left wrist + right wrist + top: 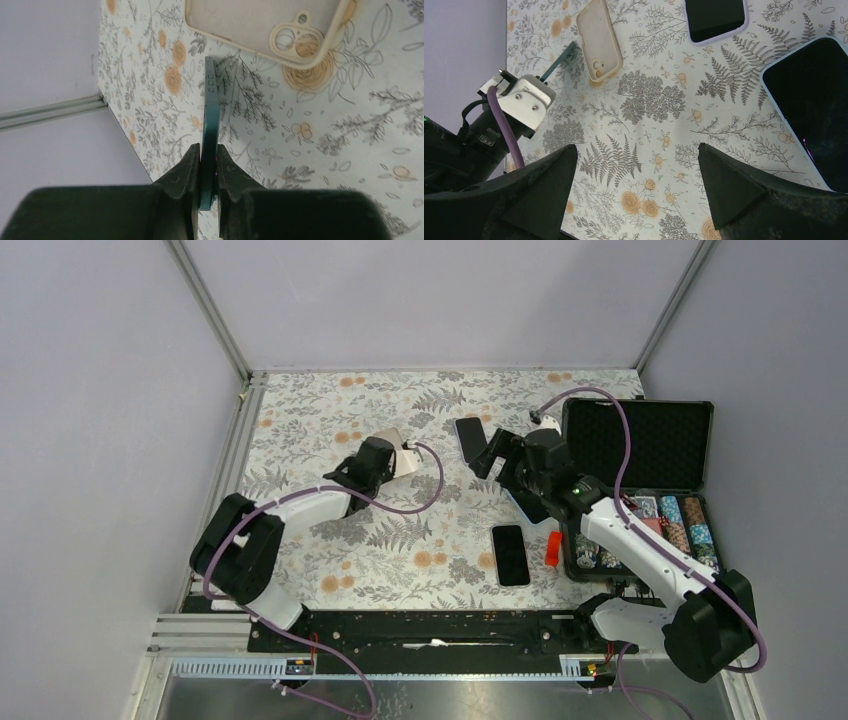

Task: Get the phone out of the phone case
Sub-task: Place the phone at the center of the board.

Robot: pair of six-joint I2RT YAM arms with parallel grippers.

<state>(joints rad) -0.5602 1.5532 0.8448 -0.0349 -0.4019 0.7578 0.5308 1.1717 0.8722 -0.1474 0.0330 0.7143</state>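
- Your left gripper (208, 156) is pinched tight on the dark teal phone (210, 107), one finger on each flat face. In the left wrist view you see the phone edge-on.
- That phone is bare and outside the cream phone case (260, 27).
- The case lies flat and empty on the floral table cover (350, 130). One of its long sides is nearest the phone's far end, close to it but not touching.
- Your right gripper (638, 150) has its jaws spread wide and holds nothing. It hovers over the floral cover.
- Beyond its fingers lie a lilac-cased phone (715, 17) and a pale-blue-cased phone (811, 107), both with dark screens.
- From above you see a black phone (510, 554) lying flat near the right arm, with a small orange-red object (552, 548) just beside it.
- An open black case (640, 450) with poker chips sits at the table's right side.
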